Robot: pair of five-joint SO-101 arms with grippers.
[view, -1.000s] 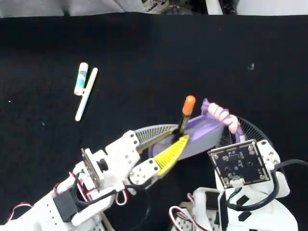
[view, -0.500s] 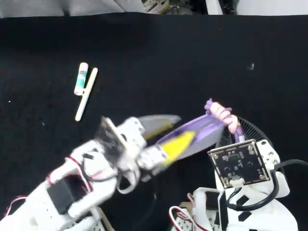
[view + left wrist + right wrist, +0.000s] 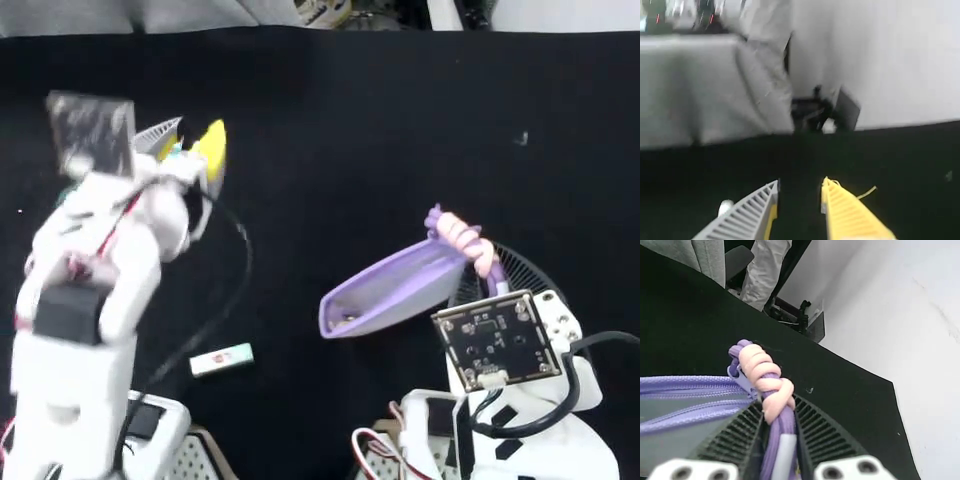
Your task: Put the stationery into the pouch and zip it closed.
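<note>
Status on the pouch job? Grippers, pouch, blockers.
Left gripper open, empty, raised at left. Right gripper shut on pouch end; pouch unzipped. Small white item loose on table, clear of pouch.

My left hand [image 3: 799,183] is ribbed — yellow one side, grey the other; my right hand [image 3: 777,409] ribbed black. The pouch [image 3: 390,290] is lilac, its twisted cord [image 3: 462,240] pink and purple — the surface [image 3: 350,120] black.

The black table [image 3: 400,120] carries 1 small white oblong piece [image 3: 221,360], flat near the front edge.
</note>
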